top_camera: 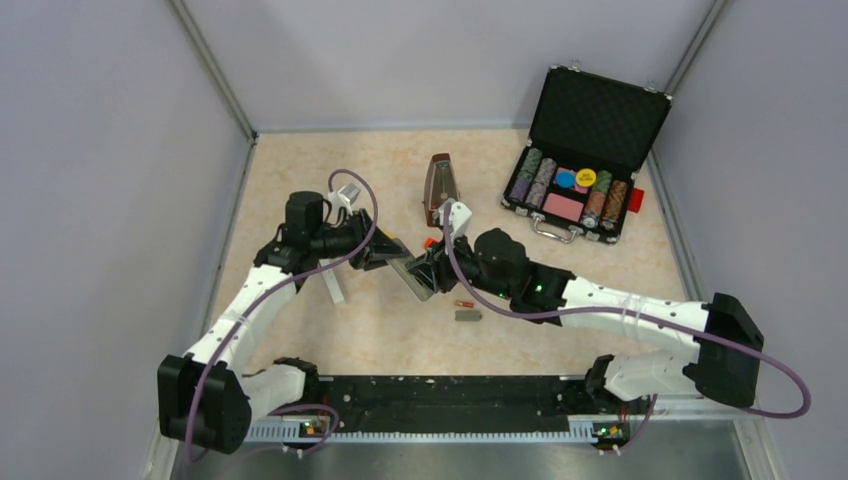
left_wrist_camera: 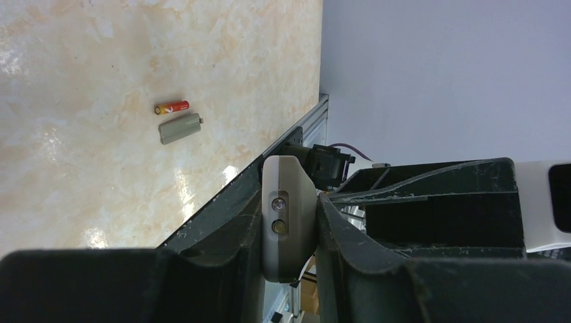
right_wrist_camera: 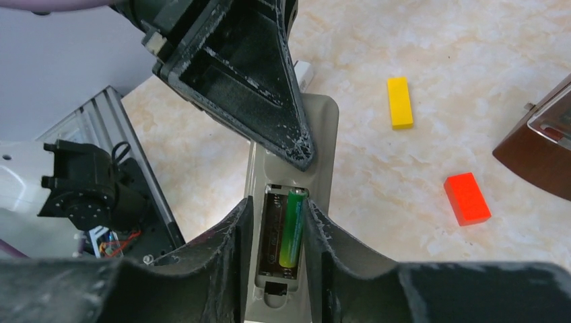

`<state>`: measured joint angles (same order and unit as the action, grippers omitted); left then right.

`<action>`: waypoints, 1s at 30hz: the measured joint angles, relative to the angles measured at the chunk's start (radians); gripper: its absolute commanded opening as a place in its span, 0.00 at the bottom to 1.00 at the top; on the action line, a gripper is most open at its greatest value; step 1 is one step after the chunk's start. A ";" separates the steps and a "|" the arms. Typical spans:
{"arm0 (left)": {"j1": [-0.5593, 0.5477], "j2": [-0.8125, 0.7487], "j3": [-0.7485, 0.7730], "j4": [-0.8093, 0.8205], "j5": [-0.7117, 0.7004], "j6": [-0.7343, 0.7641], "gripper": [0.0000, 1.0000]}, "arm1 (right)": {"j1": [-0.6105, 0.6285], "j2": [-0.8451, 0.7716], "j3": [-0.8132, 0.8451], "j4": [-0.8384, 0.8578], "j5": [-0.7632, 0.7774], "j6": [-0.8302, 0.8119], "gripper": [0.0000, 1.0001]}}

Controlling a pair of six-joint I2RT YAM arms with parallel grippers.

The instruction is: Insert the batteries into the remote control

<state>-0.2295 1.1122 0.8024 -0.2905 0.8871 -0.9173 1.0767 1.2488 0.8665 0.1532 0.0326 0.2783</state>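
- The left end effector [left_wrist_camera: 288, 225] was clamped tight on one end of the remote control [right_wrist_camera: 322, 134], holding it off the bench [left_wrist_camera: 81, 202] with the open battery recess facing the right arm's camera.
- The right end effector [right_wrist_camera: 277, 205] stood only partly open with nothing gripped. Its fingers flanked the recess, and whether their tips touched the remote could not be told.
- The green battery [right_wrist_camera: 291, 229] lay in the recess, hard against one finger of the right end effector, and the bay alongside it looked vacant.
- The red-orange battery [left_wrist_camera: 172, 106] lay on the bench, well clear of both end effectors and down to the near side of the right one. The grey cover [left_wrist_camera: 180, 128] sat just beside it.
- The step in hand appeared to be seating the green cell. Doing it well probably meant pressing it flat against its contacts while the left grip stayed steady, then backing straight out.
- Next, the red-orange cell would call for a narrow pinch across its middle.
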 measured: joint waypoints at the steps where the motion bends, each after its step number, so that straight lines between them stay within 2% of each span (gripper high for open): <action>1: 0.000 0.001 0.001 -0.001 -0.001 0.000 0.00 | 0.000 0.000 0.010 -0.010 0.000 0.006 0.38; 7: 0.000 0.006 0.002 -0.002 -0.006 0.004 0.00 | -0.014 -0.020 0.054 -0.069 -0.012 0.041 0.48; 11: 0.000 0.006 0.002 0.000 -0.011 0.004 0.00 | -0.026 -0.055 0.079 -0.114 -0.009 0.099 0.67; 15: 0.000 0.003 0.002 0.014 -0.029 0.003 0.00 | -0.064 -0.076 0.113 -0.195 0.038 0.253 0.86; 20: 0.000 -0.026 0.002 0.060 -0.076 -0.010 0.00 | -0.141 -0.075 0.147 -0.341 0.079 0.507 0.99; 30: 0.000 -0.081 0.002 0.169 -0.127 -0.059 0.00 | -0.150 0.014 0.182 -0.386 0.017 0.866 0.99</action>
<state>-0.2295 1.0309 0.8043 -0.1215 0.7605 -0.9764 0.9264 1.2625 1.0489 -0.2329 0.0494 1.1439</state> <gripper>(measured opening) 0.316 0.990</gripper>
